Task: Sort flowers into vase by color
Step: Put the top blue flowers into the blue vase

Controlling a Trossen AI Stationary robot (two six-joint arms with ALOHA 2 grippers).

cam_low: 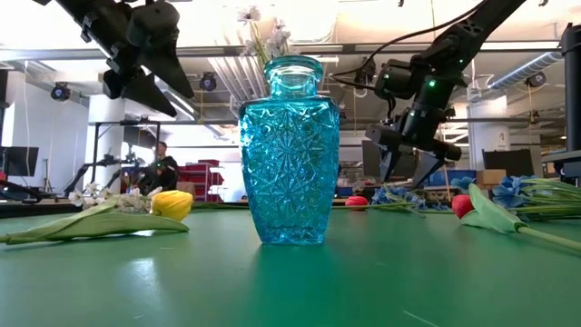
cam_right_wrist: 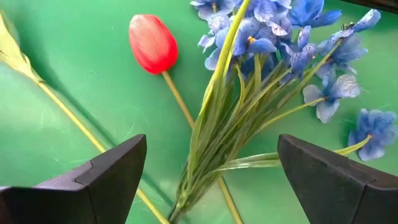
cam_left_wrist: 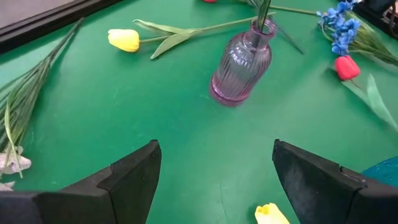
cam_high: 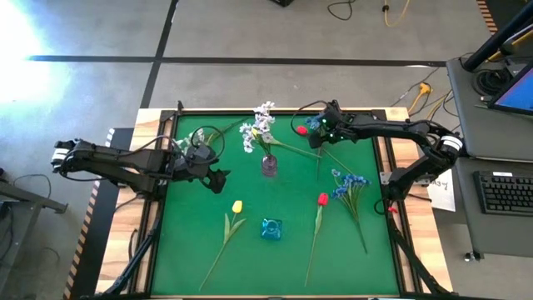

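A: Where are the arms?

B: On the high view, the left gripper (cam_high: 218, 177) sits at about 9 o'clock on the green mat (cam_high: 191, 250), fingers spread apart with nothing between them. Its wrist view shows the same: 2 dark fingers (cam_left_wrist: 134, 177) wide apart over bare green.

A: And the right one?

B: The right gripper (cam_high: 321, 132) hangs near 1 o'clock, raised off the mat in the low view. Its fingers (cam_right_wrist: 112, 171) are also apart and empty, above a blue flower spray (cam_right_wrist: 298, 43) and a red tulip (cam_right_wrist: 152, 43) lying on the mat.

A: Where are the vases?

B: 2 of them. A purple glass vase (cam_high: 269, 165) stands upright just toward 12 o'clock of the centre, holding a white blossom spray (cam_high: 258, 129). A blue cut-glass vase (cam_high: 271, 228) stands toward 6 o'clock; I cannot tell whether it holds anything.

A: The loose flowers?

B: A yellow tulip (cam_high: 236, 206) lies at roughly 7 o'clock, stem running toward the near edge. A second red tulip (cam_high: 322, 199) lies at 5 o'clock beside another blue cluster (cam_high: 348, 185) at 4 o'clock. Pale blossoms on green stems (cam_high: 181, 143) lie at the mat's 10 o'clock corner, close to the left arm. None of these touches a gripper.
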